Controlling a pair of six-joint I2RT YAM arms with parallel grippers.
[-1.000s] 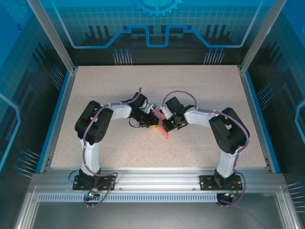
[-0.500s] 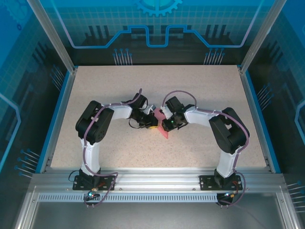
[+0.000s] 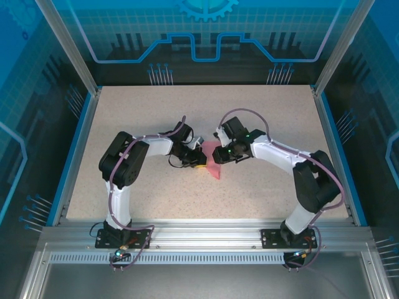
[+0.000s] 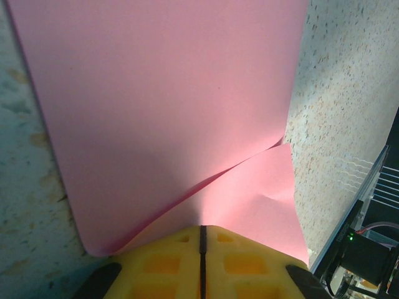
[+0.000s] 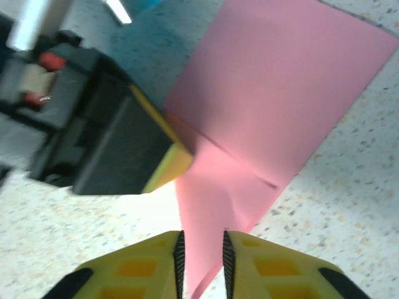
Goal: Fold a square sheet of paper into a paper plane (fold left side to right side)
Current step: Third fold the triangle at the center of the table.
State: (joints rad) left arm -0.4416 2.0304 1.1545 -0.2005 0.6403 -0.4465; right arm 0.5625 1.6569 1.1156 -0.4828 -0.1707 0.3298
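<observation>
The pink sheet of paper (image 3: pixel 215 163) lies folded at mid-table, one layer lapped over another, with a pointed corner toward the near side. My left gripper (image 4: pixel 202 227) is shut on the paper's (image 4: pixel 168 112) folded edge, where a flap (image 4: pixel 255 199) lifts in a crease. In the top view the left gripper (image 3: pixel 199 159) sits at the sheet's left side. My right gripper (image 5: pixel 202 237) is open, its yellow fingers (image 5: pixel 274 261) a little apart, and the narrow pink tip (image 5: pixel 209 212) lies between them untouched. From above, the right gripper (image 3: pixel 222 154) is at the sheet's upper right.
The speckled table (image 3: pixel 149 112) has blue rails at its left (image 3: pixel 73 149) and right (image 3: pixel 340 149) and an aluminium frame (image 3: pixel 199 233) along the near edge. The left gripper's black body (image 5: pixel 106 124) sits close to the right gripper's fingers.
My right gripper has opened off the paper and its arm has lifted it straight up. The left gripper has closed fully and stayed put on the sheet.
</observation>
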